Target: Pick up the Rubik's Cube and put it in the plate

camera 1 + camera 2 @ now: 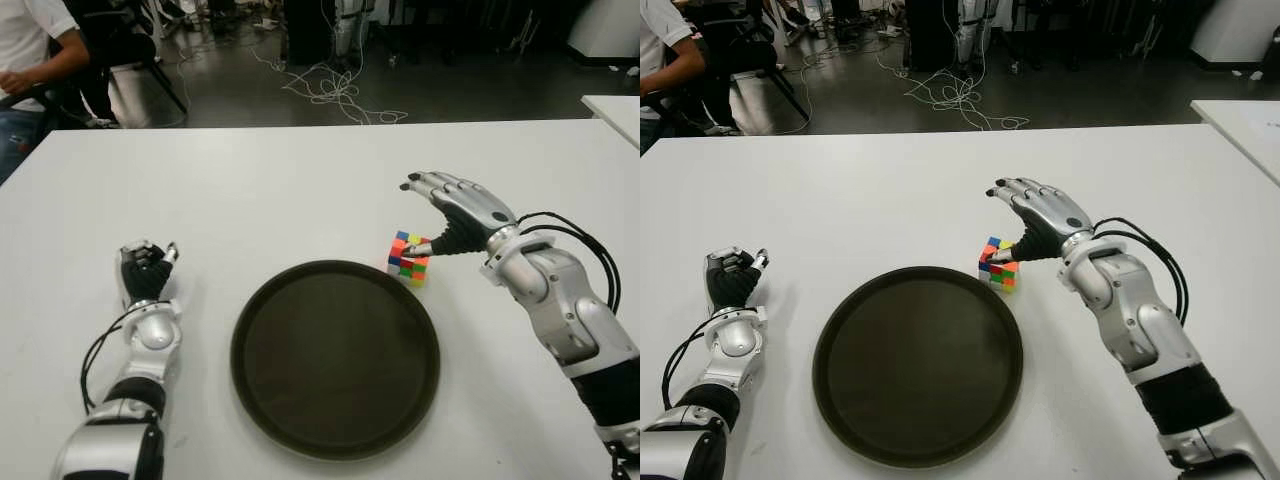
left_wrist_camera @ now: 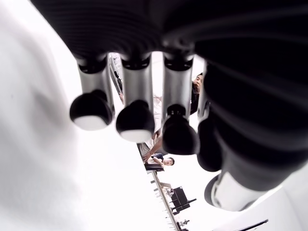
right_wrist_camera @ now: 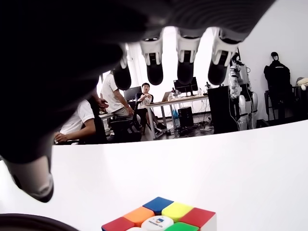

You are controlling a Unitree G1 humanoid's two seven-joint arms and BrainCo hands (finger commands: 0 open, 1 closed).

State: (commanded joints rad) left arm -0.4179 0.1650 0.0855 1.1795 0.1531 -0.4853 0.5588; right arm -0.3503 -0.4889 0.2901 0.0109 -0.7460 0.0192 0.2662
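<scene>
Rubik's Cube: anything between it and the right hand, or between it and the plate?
Nothing visible. The right hand is open just above and beside the Rubik's Cube, thumb close to its side, no object between. The cube sits on the table right at the plate rim; that short path is bare. The left hand shows far left of the plate.

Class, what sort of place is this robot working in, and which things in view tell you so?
Probably a robotics lab or workshop. Loose cables trail across the floor beyond the white table, people sit at desks with monitors, and another humanoid robot stands by the wall.
</scene>
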